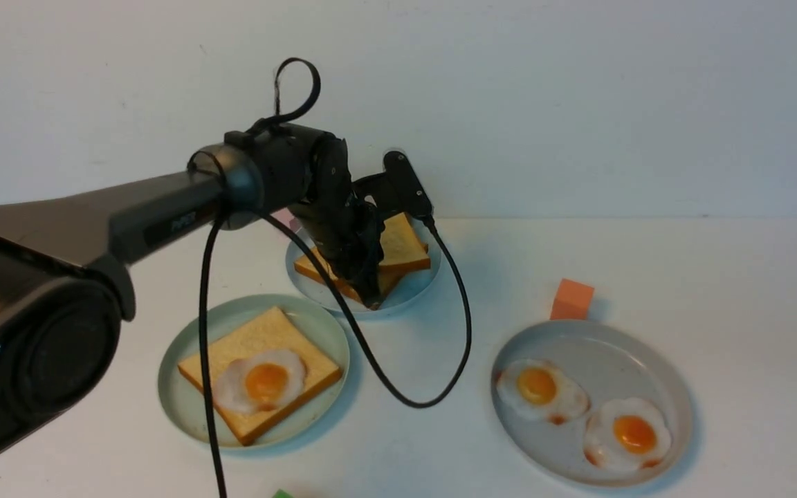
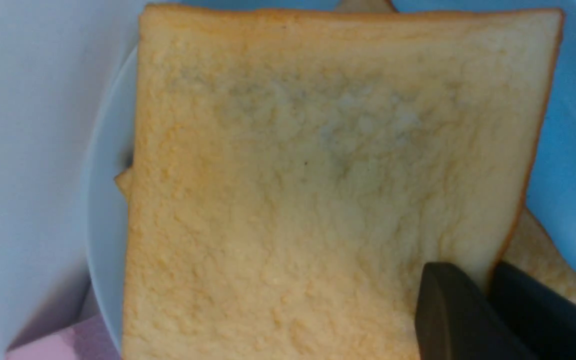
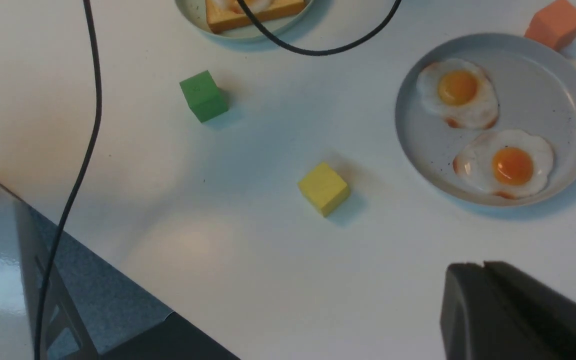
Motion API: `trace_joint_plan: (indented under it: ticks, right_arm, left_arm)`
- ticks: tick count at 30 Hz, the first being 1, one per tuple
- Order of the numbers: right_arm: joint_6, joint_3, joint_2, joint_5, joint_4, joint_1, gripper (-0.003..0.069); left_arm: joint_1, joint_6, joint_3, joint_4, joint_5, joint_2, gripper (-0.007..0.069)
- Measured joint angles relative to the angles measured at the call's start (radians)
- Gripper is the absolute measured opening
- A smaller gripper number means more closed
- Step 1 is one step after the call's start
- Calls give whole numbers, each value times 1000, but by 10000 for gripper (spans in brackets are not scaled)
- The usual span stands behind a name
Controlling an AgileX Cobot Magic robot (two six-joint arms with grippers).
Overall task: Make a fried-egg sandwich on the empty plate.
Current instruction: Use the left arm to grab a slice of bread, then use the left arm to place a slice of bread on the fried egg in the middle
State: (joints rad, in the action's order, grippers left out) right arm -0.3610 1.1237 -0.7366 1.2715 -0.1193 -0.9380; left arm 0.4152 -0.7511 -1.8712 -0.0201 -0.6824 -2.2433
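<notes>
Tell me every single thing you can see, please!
mint plate: one, pale green, front left.
toast: one slice, golden, on the mint plate.
top egg: one, white and yellow, on that toast.
blue plate: one, pale blue, back middle.
stacked toast: two slices, golden, on the blue plate.
grey plate: one, speckled, right.
plain eggs: two, on the grey plate.
orange cube: one, behind the grey plate.
green cube: one, on the table.
yellow cube: one, on the table.
pink block: one, beside the blue plate.
cable: one, black, hanging.
left tool: black, shut on the stacked toast's top slice.
right tool: black, shut, empty.
</notes>
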Motion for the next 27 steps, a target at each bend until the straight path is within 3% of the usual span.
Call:
trace_joint_plan:
  ticks: [4,9,15,19,27]
  right_arm:
    - [0,0,0,-9,-1,0,49]
    - [0,0,0,-30,-9,0,51]
    - [4,-6,0,-42,-22,0,60]
    - [20,-30,0,-58,-22,0,66]
    - [22,-44,0,-94,-14,0,77]
  left_arm:
    - [0,87,5,1,-62,90,34]
    - [3,311,117,5,-118,348,34]
    - [6,363,456,35,-94,563,34]
    - [6,352,724,91,33,621,31]
    - [6,351,824,101,174,606,27]
